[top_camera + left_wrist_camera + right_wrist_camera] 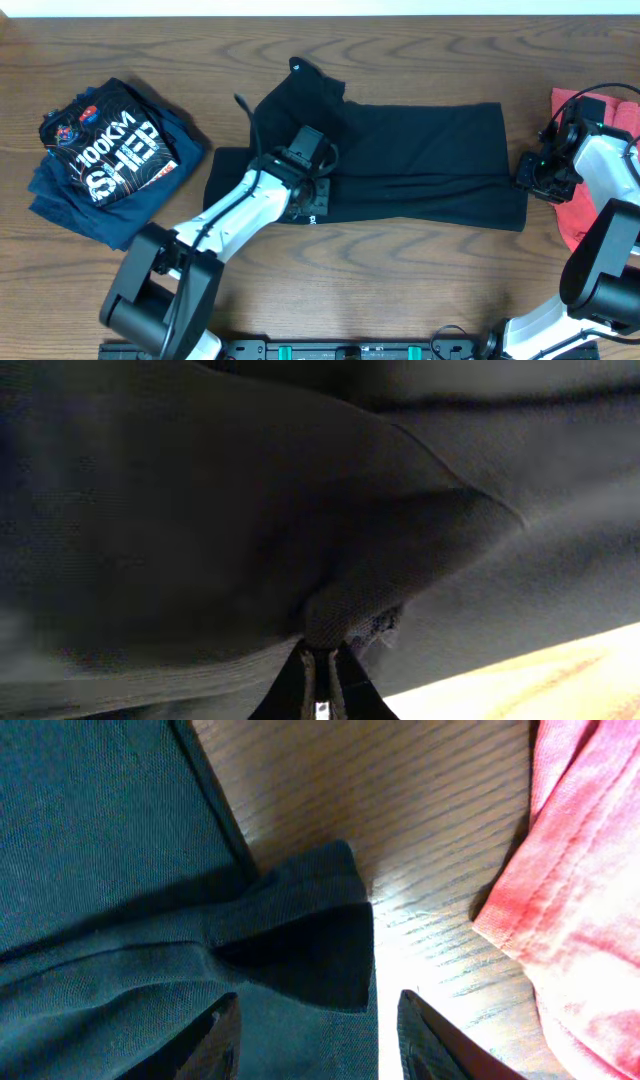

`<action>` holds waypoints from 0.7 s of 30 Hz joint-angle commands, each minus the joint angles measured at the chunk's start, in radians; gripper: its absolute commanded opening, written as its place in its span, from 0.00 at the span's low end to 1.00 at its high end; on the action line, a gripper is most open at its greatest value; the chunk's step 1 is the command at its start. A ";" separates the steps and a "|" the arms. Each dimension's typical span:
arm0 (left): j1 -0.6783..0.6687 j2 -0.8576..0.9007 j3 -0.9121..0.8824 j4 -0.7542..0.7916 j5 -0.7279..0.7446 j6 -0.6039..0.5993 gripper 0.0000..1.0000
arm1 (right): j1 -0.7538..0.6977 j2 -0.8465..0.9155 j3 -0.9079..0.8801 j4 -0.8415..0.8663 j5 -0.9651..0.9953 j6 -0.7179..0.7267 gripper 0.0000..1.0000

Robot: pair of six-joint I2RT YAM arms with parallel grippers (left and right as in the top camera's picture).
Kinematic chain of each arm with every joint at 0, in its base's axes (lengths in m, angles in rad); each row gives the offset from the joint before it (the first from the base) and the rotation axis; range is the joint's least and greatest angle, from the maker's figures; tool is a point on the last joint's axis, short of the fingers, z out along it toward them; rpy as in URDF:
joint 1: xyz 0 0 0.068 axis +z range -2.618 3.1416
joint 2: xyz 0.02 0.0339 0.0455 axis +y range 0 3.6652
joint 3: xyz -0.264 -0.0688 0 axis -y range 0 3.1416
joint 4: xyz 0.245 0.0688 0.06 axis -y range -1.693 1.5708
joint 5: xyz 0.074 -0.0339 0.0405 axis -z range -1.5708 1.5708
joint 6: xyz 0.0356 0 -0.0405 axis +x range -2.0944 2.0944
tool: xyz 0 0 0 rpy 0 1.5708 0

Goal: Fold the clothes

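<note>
The black tee (430,160) lies spread across the middle of the table, with its left part bunched. My left gripper (308,150) rests on that bunched part. In the left wrist view its jaws (322,650) are shut on a pinched fold of the black fabric (200,510). My right gripper (525,178) sits at the tee's right edge. In the right wrist view it (318,1008) stands open, with the tee's folded corner (300,940) between and just ahead of its fingers. A navy "100KM" tee (110,160) lies folded at the far left.
A red garment (580,215) lies at the right edge, just beyond my right gripper, and shows as red cloth (590,870) in the right wrist view. Bare wooden table (400,280) runs along the front, where both arm bases stand.
</note>
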 commanded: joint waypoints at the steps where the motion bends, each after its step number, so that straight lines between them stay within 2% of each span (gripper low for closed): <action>1: 0.053 -0.101 0.033 -0.013 -0.080 0.010 0.06 | 0.009 0.008 -0.006 0.010 -0.002 -0.013 0.48; 5: 0.122 -0.193 0.032 -0.016 -0.094 0.006 0.06 | 0.010 0.008 -0.006 0.018 -0.035 -0.014 0.46; 9: 0.152 -0.205 0.032 -0.017 -0.094 0.006 0.06 | 0.018 0.008 -0.006 0.031 -0.035 -0.014 0.31; 10: 0.153 -0.203 0.032 -0.017 -0.094 0.006 0.06 | 0.021 0.008 -0.006 0.034 -0.035 -0.014 0.31; 14: 0.153 -0.198 0.032 -0.015 -0.095 0.006 0.06 | 0.036 0.008 -0.006 0.040 -0.035 -0.014 0.45; 21: 0.151 -0.196 0.032 -0.011 -0.094 0.006 0.06 | 0.061 0.008 -0.006 0.048 -0.046 -0.014 0.46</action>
